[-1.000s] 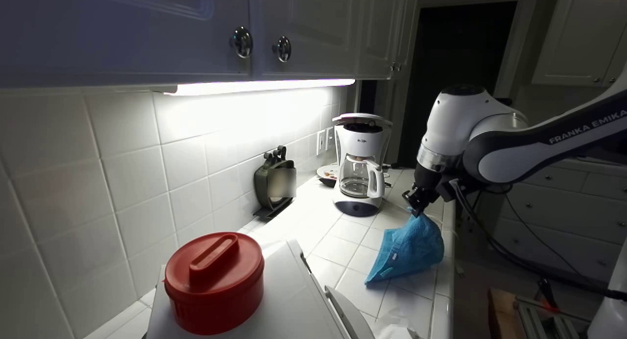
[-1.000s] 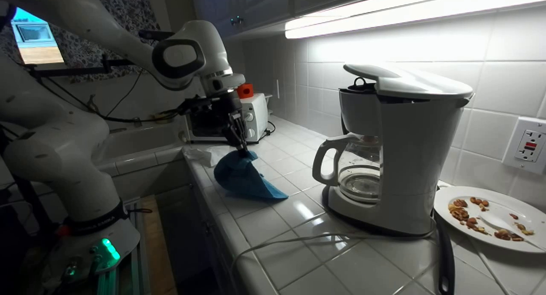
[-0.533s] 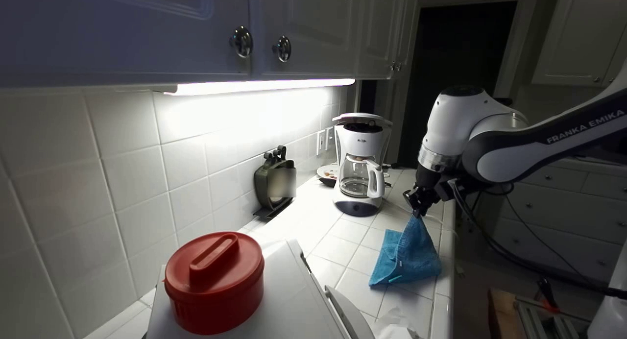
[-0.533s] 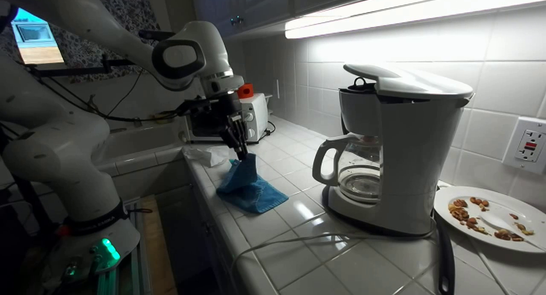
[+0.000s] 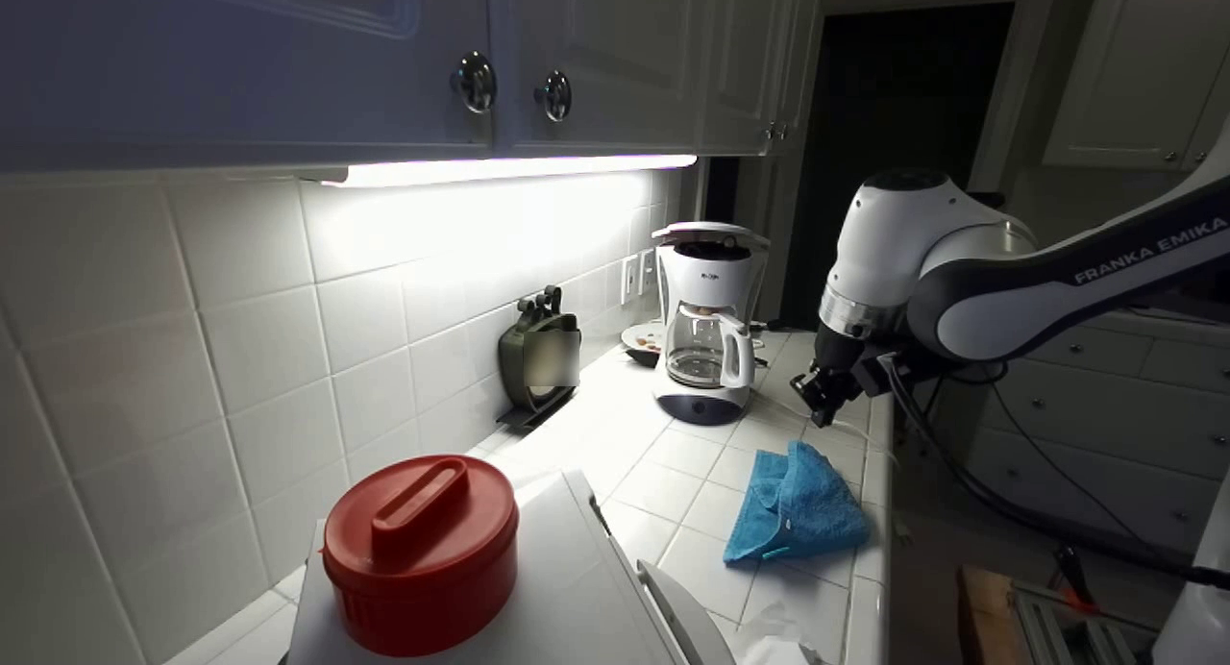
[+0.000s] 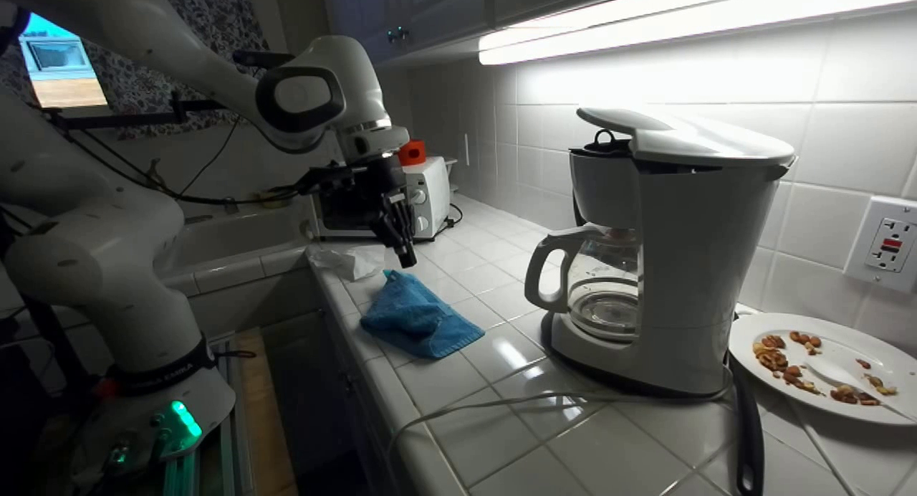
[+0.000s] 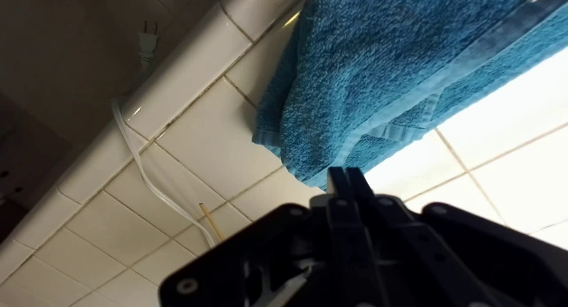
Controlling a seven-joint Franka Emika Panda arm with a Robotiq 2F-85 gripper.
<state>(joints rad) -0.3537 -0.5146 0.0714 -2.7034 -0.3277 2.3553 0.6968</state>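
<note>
Claw (image 7: 345, 170) pressed together w/ nothing gripped — blue towel (image 7: 377, 76) nr it, cut off in wrist view.

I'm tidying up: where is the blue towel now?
In an exterior view, the blue towel lies left of centre on the counter, left of the coffee maker and just below the tool, not touching it.

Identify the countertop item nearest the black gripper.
The rumpled blue cloth towel, just below the gripper; the white plastic coffee maker and shallow white plate stand farther off.
</note>
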